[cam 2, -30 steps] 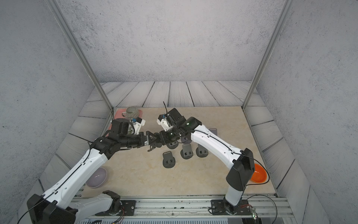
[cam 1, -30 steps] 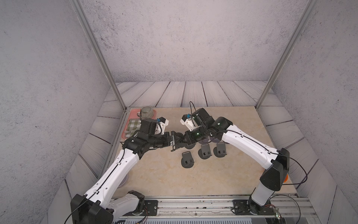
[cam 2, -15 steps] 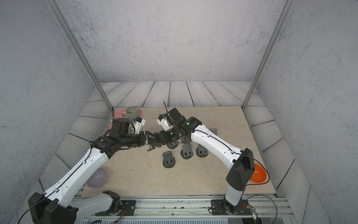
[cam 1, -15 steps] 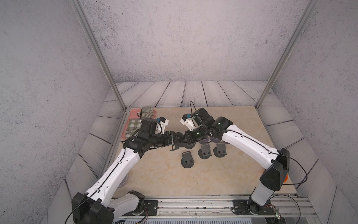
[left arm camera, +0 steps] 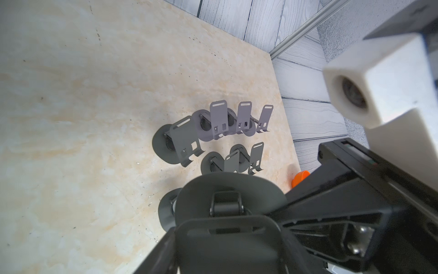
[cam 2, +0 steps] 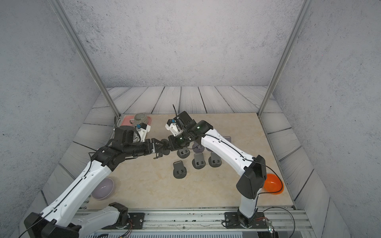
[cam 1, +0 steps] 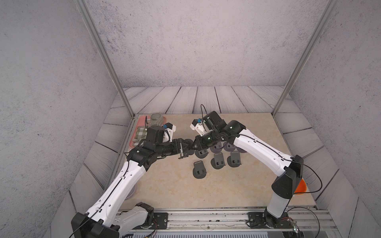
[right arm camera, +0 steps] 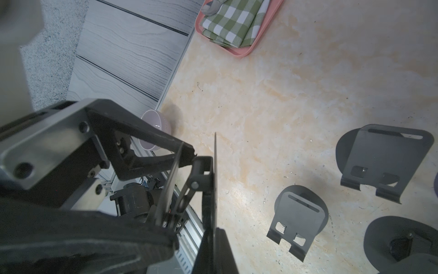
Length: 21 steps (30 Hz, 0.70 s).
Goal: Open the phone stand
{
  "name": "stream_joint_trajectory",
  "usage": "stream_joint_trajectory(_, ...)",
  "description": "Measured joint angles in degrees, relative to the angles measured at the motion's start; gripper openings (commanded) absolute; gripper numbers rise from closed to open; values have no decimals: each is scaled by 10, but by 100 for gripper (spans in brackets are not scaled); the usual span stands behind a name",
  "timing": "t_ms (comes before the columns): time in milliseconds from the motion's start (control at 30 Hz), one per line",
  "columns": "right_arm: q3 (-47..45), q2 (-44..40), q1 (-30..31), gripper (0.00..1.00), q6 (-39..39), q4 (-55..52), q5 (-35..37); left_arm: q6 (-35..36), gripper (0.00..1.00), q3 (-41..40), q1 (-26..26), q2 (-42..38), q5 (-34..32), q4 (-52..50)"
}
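A beige, marbled tabletop (cam 1: 165,191) fills the lower middle of both top views; the wrist views show small dark specks on it. Grey plank flooring (cam 1: 206,99) borders it at the back and sides. Rough grey walls (cam 1: 195,41) close the room on three sides, and two slanting aluminium posts (cam 1: 103,57) rise from the table's rear corners. A metal rail (cam 1: 206,215) carrying both arm bases runs along the bottom edge.

At the centre of the frame the arms meet above the table, and the dark phone stand (cam 1: 188,142) hangs between them, clear of the surface. The right gripper (cam 1: 193,146) is clamped tight on the edge of the stand's round base. The left gripper (cam 1: 184,150) has its fingers partway in, pressed on either side of the stand's back plate. In the right wrist view that plate stands at a narrow angle to the base.

Just right of centre, other stands (cam 1: 199,170) sit propped open on the tabletop in loose rows, dark ones nearer and lilac-grey ones behind. A pink tray (cam 2: 126,121) at centre left holds a striped mug (cam 2: 140,119) and a green checked cloth (right arm camera: 232,23). A lilac bowl (cam 2: 103,188) rests at lower left and an orange bowl (cam 2: 273,184) at lower right.
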Motion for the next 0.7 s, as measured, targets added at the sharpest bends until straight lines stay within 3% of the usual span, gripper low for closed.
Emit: stream_joint_trajectory(700, 29, 33, -5, 0, 63, 25, -120, -4, 55, -62, -2, -176, -124, -2)
